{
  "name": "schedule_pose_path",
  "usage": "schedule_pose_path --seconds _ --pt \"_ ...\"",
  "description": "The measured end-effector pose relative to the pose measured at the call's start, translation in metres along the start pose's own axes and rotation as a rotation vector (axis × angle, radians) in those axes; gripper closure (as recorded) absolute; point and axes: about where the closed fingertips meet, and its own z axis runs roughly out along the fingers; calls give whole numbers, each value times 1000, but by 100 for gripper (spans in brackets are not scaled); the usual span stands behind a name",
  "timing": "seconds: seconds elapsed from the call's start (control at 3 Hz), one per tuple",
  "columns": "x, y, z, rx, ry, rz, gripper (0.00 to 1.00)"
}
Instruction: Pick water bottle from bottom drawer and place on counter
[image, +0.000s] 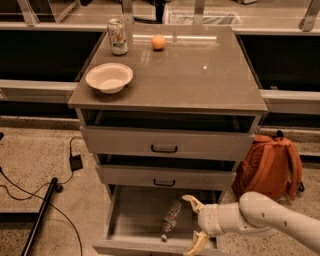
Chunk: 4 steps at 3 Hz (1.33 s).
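we're at the reach: our gripper (194, 223), fingers spread wide, sits at the right of the open bottom drawer (127, 220), just beside the water bottle (171, 219) lying on its floor. next, we judge, shift left and close around it. we count one bottle and three drawers, and on the counter (200, 75) one can (117, 36), one bowl (109, 77) and one orange (158, 42).

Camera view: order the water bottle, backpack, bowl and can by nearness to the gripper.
With the gripper over the bottom drawer:
1. water bottle, in drawer
2. backpack, floor right
3. bowl, counter front-left
4. can, counter back-left
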Motion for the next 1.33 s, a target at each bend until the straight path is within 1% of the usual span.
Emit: schedule_pose_path --seconds 0.33,0.67,1.0,1.33 --pt "30 -45 15 123 -75 -66 0" --pt "39 -78 3 188 -70 -117 0" --pt "69 -79 40 116 -29 -99 0" --pt "146 -65 115 36 19 -190 0"
